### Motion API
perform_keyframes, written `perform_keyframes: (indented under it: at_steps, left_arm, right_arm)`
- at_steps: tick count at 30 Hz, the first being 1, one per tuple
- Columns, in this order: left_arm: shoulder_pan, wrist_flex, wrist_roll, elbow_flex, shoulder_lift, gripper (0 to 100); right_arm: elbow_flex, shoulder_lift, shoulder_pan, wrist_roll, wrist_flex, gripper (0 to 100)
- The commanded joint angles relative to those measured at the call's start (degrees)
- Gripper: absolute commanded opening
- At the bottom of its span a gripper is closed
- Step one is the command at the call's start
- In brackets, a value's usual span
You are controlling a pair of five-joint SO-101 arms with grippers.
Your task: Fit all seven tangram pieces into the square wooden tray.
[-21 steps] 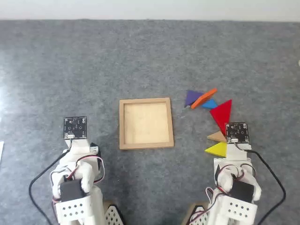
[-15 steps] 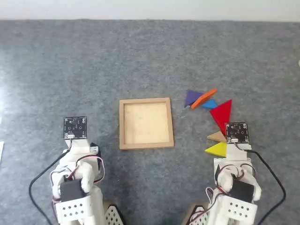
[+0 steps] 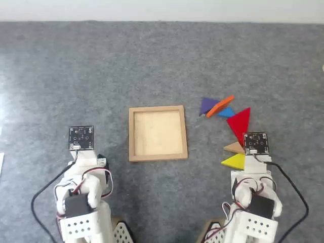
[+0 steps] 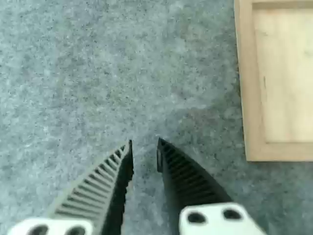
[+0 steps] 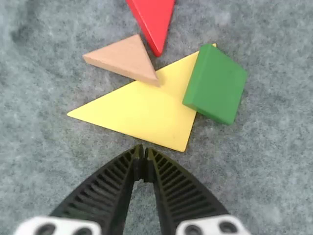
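Two grippers are mine to drive here, and neither holds anything. The right gripper [image 5: 142, 152] has its jaws closed tip to tip, poised just beside one edge of the large flat yellow wooden triangle [image 5: 142, 112]. Past that, a green wooden square block [image 5: 215, 83] lies over one corner of the yellow piece. A small tan wooden triangle [image 5: 124, 58] meets its far long edge, and the point of a red wooden triangle [image 5: 154, 17] comes in just beyond. Farther out, an orange wooden strip [image 3: 220, 106] leans across a purple wooden triangle [image 3: 206, 105] and a small blue wooden piece [image 3: 227, 112]. The left gripper [image 4: 144, 143] shows a narrow gap between its jaws above the grey felt-covered desk [image 4: 73, 58], near a corner of the square wooden tray [image 4: 244, 73]. The tray sits between the arms, with all seven pieces lying outside it.

I judge these pieces light, stiff and smooth-faced, thin enough to skate on the felt if nudged. I would open wide and pinch across opposite edges, never the flat faces. The green block looks the easiest to take by its parallel sides. The yellow triangle wants a hold near a narrow corner.
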Motion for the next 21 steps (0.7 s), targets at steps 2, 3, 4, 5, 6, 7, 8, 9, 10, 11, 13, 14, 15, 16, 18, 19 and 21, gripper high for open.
perform_keyframes:
  at_steps: [2, 3, 4, 5, 6, 7, 8, 9, 10, 11, 13, 14, 15, 16, 18, 19, 21]
  left_arm:
    - [0.00, 0.18, -0.09, -0.66, -1.05, 8]
    - [0.00, 0.18, -0.09, -0.66, -1.05, 8]
    - [0.00, 0.18, -0.09, -0.66, -1.05, 8]
    - [0.00, 0.18, -0.09, -0.66, -1.05, 8]
    - [0.00, 0.18, -0.09, -0.66, -1.05, 8]
    - [0.00, 0.18, -0.09, -0.66, -1.05, 8]
    - [0.00, 0.18, -0.09, -0.66, -1.05, 8]
    - [0.00, 0.18, -0.09, -0.66, -1.05, 8]
    - [0.00, 0.18, -0.09, -0.66, -1.05, 8]
    - [0.00, 0.18, -0.09, -0.66, -1.05, 8]
    - [0.00, 0.18, -0.09, -0.66, -1.05, 8]
    - [0.00, 0.18, -0.09, -0.66, -1.05, 8]
    - [0.00, 0.18, -0.09, -0.66, -1.05, 8]
    - [0.00, 0.18, -0.09, -0.66, -1.05, 8]
    - [0.00, 0.18, -0.09, -0.66, -1.05, 8]
    - [0.00, 0.18, -0.09, -0.66, -1.05, 8]
    - [0.00, 0.18, -0.09, -0.66, -1.05, 8]
  right_arm:
    - [0.88, -0.84, 0.48, 0.35, -1.10, 1.7]
    - [0.88, -0.84, 0.48, 0.35, -1.10, 1.7]
    - [0.88, -0.84, 0.48, 0.35, -1.10, 1.7]
    - [0.88, -0.84, 0.48, 0.35, -1.10, 1.7]
    - [0.88, -0.84, 0.48, 0.35, -1.10, 1.7]
    - [0.88, -0.84, 0.48, 0.35, -1.10, 1.7]
    - [0.88, -0.84, 0.48, 0.35, -1.10, 1.7]
    - [0.88, -0.84, 0.48, 0.35, -1.10, 1.7]
    - [0.88, -0.84, 0.48, 0.35, -1.10, 1.7]
    - [0.88, -0.84, 0.48, 0.35, -1.10, 1.7]
    - [0.88, -0.84, 0.48, 0.35, -1.10, 1.7]
    - [0.88, -0.84, 0.48, 0.35, -1.10, 1.7]
    - [0.88, -0.84, 0.48, 0.35, -1.10, 1.7]
    - [0.88, -0.84, 0.48, 0.35, -1.10, 1.7]
    - [0.88, -0.84, 0.48, 0.35, -1.10, 1.7]
    - [0.88, -0.84, 0.48, 0.35, -1.10, 1.7]
    - [0.88, -0.84, 0.48, 0.35, -1.10, 1.7]
